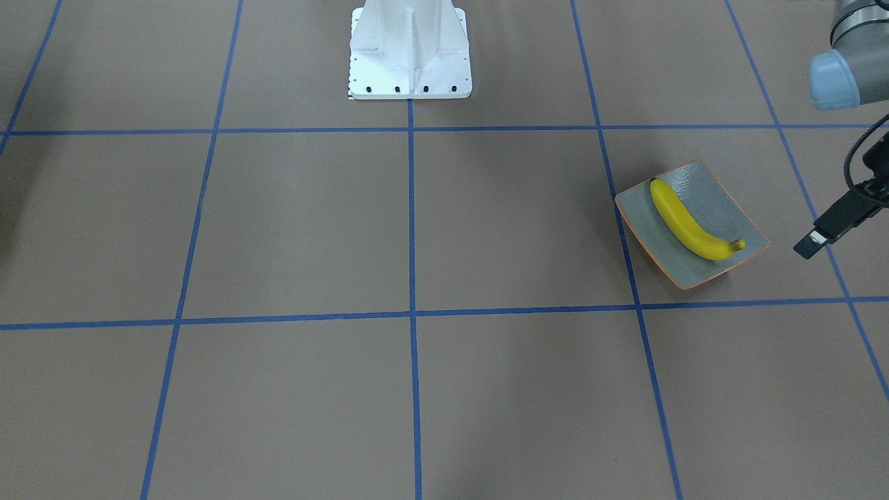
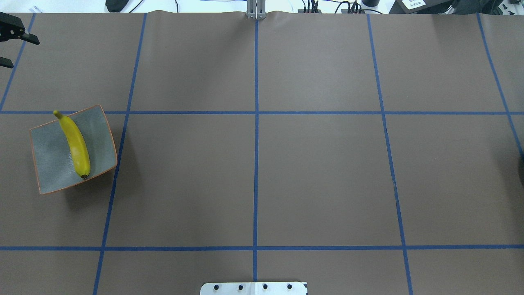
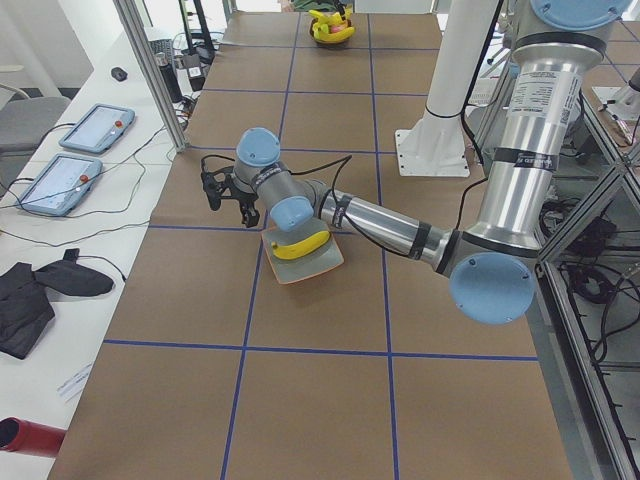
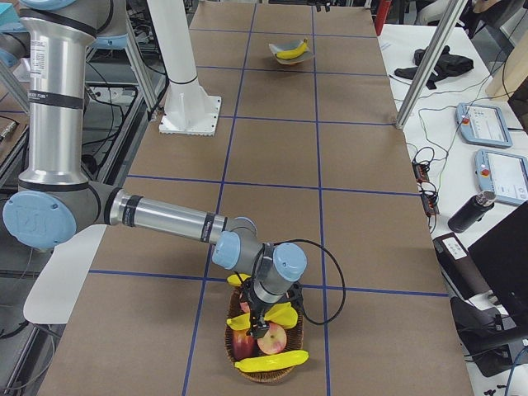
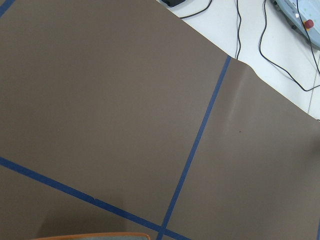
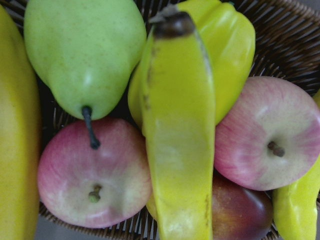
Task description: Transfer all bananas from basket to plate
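Note:
One yellow banana (image 1: 687, 222) lies diagonally on the grey-blue plate (image 1: 733, 208) with the orange-brown rim; both also show in the overhead view, banana (image 2: 77, 145) on plate (image 2: 49, 155). My left gripper (image 2: 25, 53) is open and empty, beyond the plate near the table's far left corner. My right gripper (image 4: 262, 326) is low over the wicker basket (image 4: 268, 373); it is open. Its wrist view shows a banana (image 6: 180, 140) close below, lying on top of the other fruit. Another banana (image 4: 272, 360) lies at the basket's near edge.
The basket also holds a green pear (image 6: 85, 50), red apples (image 6: 95, 175) and other yellow-green fruit (image 6: 225, 45). The white robot base (image 1: 410, 55) stands mid-table at the robot's edge. Tablets (image 3: 95, 125) and cables lie on the bench beyond the table.

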